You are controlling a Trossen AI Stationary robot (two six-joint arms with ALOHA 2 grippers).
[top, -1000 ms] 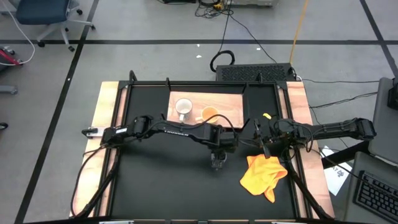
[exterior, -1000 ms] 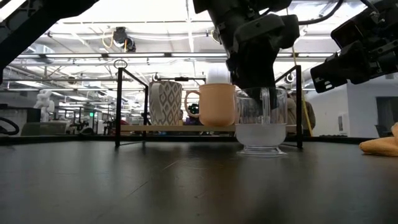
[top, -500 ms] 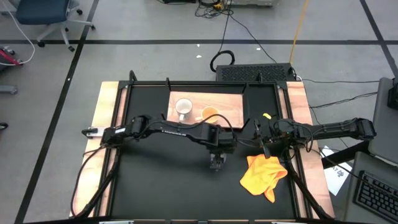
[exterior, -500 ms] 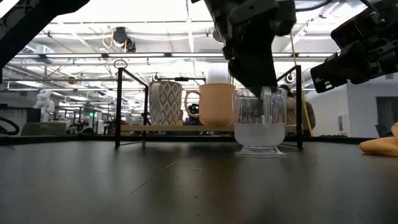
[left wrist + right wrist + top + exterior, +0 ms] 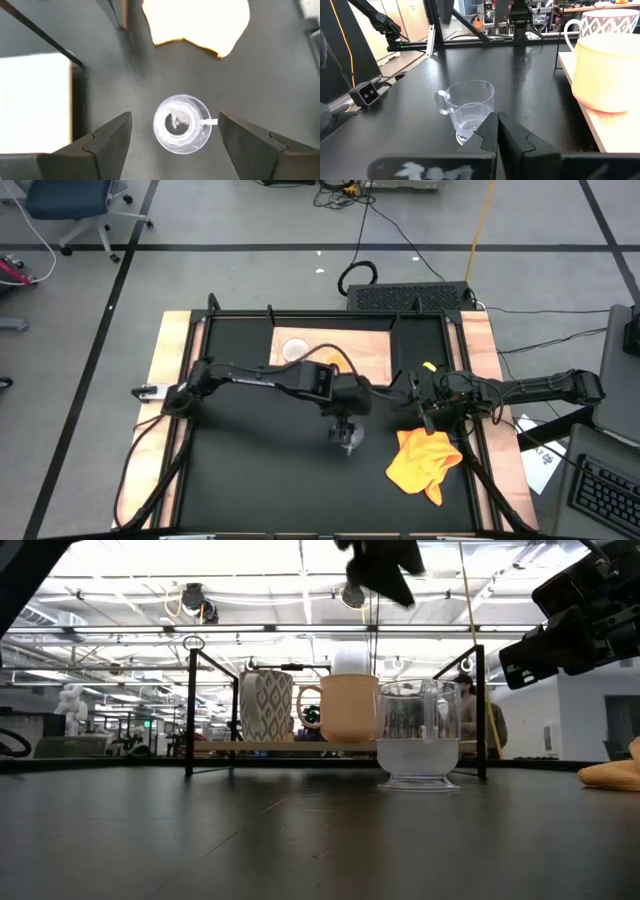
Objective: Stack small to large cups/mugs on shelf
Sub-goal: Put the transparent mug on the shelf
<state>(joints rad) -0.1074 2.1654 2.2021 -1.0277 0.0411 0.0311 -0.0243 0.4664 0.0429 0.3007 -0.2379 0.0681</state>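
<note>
Our surface is a black tabletop (image 5: 250, 470) in a lit workshop with a grey floor, and we read it from the near edge outward. Nearest, to the right, lies a yellow cloth (image 5: 422, 462). Just left of it the glass cup (image 5: 347, 438) stands upright on the tabletop, not on the shelf, with nothing holding it. The left gripper (image 5: 175, 131) hangs straight above the cup, fingers spread wide to either side and touching nothing. The right gripper (image 5: 496, 131) waits at the right of the table, above the cloth's far edge, its fingers pressed together and empty. Farther back sits the wooden shelf (image 5: 375, 350), where the orange mug (image 5: 348, 708) and the white mug (image 5: 266, 705) stand side by side, white to the left. We judge the task barely half done: both mugs are on the shelf but not nested, and the cup, the smallest, has yet to go there.
</note>
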